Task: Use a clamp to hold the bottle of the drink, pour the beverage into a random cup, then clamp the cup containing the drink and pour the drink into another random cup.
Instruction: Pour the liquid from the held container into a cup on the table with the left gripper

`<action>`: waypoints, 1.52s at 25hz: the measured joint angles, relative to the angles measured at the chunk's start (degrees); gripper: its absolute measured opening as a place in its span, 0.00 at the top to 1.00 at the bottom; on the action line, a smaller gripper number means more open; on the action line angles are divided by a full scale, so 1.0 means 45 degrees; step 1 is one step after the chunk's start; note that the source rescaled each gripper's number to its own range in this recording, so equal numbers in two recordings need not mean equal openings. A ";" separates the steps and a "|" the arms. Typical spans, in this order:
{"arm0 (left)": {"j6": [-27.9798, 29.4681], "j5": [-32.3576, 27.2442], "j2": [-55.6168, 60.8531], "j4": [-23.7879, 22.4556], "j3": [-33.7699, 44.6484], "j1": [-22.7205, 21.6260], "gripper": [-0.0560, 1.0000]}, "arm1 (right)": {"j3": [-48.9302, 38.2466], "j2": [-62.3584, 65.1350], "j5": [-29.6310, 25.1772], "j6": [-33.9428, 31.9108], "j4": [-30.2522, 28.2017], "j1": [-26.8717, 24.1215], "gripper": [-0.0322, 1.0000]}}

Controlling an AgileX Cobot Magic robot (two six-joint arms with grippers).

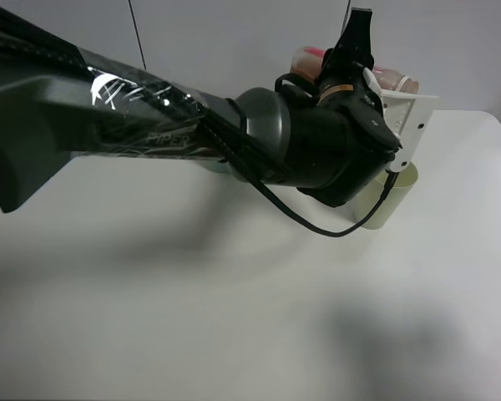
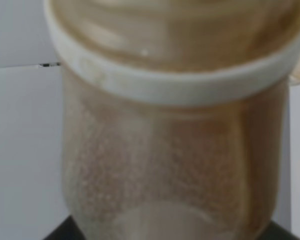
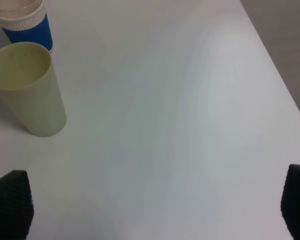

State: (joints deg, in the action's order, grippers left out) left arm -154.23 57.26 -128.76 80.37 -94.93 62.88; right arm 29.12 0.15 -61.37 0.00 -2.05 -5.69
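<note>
My left clamp (image 1: 356, 71) reaches across to the far right of the table and is shut on the bottle of the drink (image 1: 397, 81), which lies tilted on its side. The left wrist view is filled by the bottle (image 2: 175, 165), with the brown beverage (image 2: 165, 100) inside. Just below the clamp stands the pale yellow-green cup (image 1: 394, 200), upright, also in the right wrist view (image 3: 30, 90). Behind it stands the blue-banded clear cup (image 3: 27, 25). My right gripper (image 3: 152, 202) is open over bare table, its dark fingertips (image 3: 10, 202) in the frame's lower corners.
The big black left arm (image 1: 150, 125) spans the exterior view from the left and hides what lies under it. The white table (image 1: 234, 317) runs wide in front. Its right edge (image 3: 275, 75) shows in the right wrist view.
</note>
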 joint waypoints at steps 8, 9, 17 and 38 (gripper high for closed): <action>0.0000 0.0000 0.0000 -0.0323 0.0000 0.0000 0.89 | 0.0000 0.0000 0.0000 0.0000 0.0000 0.0000 0.01; 0.0000 0.0000 0.0000 -0.0333 0.0000 0.0000 0.89 | 0.0000 0.0000 0.0000 0.0000 0.0000 0.0000 0.01; -0.0010 0.0000 0.0000 -0.0442 0.0000 0.0000 0.89 | 0.0000 0.0000 0.0000 0.0000 0.0000 0.0000 0.01; -0.0581 -0.0011 0.0000 -0.0996 0.0000 0.0000 0.89 | 0.0000 0.0000 0.0000 0.0000 0.0000 0.0000 0.01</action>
State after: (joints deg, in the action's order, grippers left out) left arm -156.84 57.21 -128.76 75.89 -94.93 62.88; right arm 29.12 0.15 -61.37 0.00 -2.05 -5.69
